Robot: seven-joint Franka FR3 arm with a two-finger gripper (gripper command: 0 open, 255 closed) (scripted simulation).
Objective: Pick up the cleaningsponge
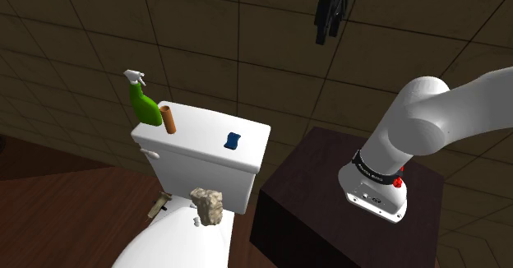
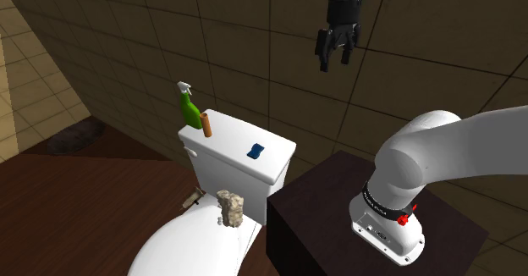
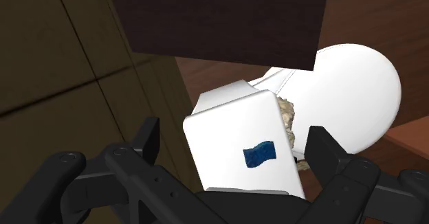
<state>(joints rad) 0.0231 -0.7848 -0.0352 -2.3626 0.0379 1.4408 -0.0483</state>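
Gripper hangs high above the toilet, fingers spread wide with nothing between them, which I'd read as readiness for a top-down descent not yet begun. The target, one small blue sponge, lies flat on the white tank lid, at about four o'clock from the brown cylinder in the shoulder view, with the gripper between one and two o'clock of it. Bare lid all around the sponge should give the fingers room to straddle it. Count them: one sponge, one green spray bottle and one cylinder, the last two parked together at the lid's far corner, well apart from the sponge. There's also one beige lump below on the seat.
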